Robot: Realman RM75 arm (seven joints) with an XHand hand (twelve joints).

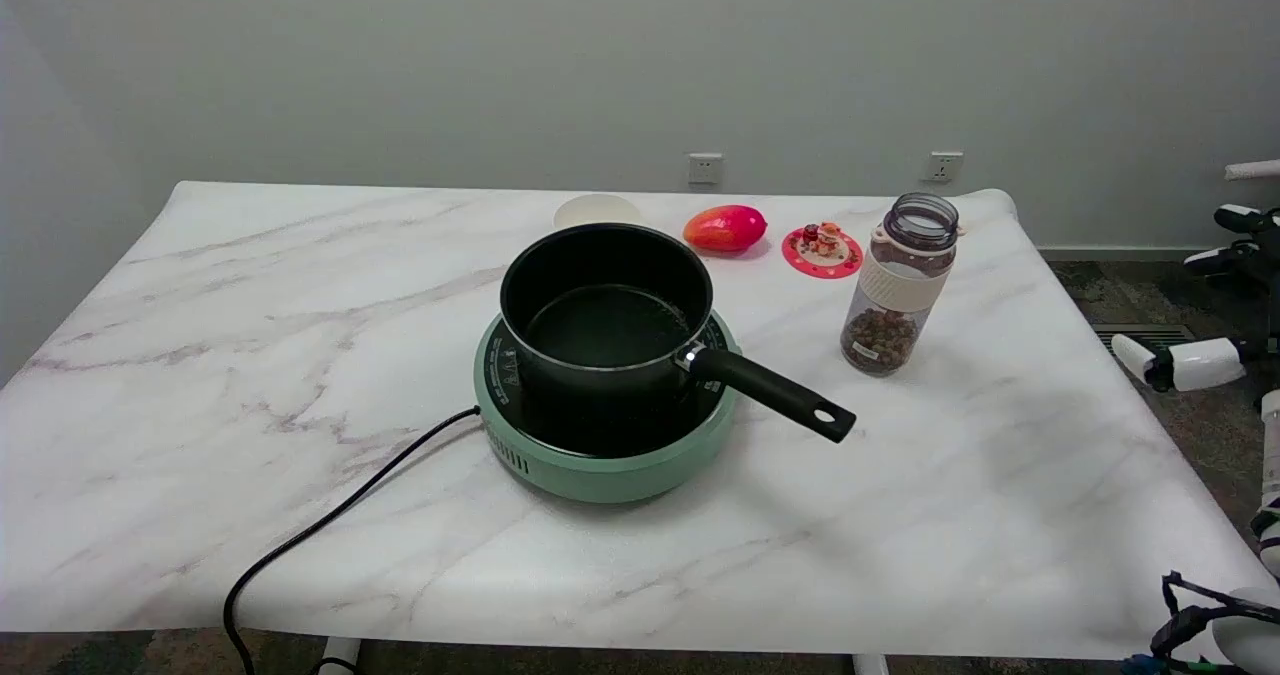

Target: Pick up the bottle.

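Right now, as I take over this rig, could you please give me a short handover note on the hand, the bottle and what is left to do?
Right hand: in view, with white arm parts, at the picture's right edge and lower right corner.
Bottle: upright on the table, right of the pot, lid off, beans in its lower part. Nothing touches it.
The pot sits on the green cooker; its handle points toward the bottle's side.
Done: nothing yet; bottle not grasped.
Left: bring the right hand in from the lower right, clear of the handle, grip the bottle and lift.
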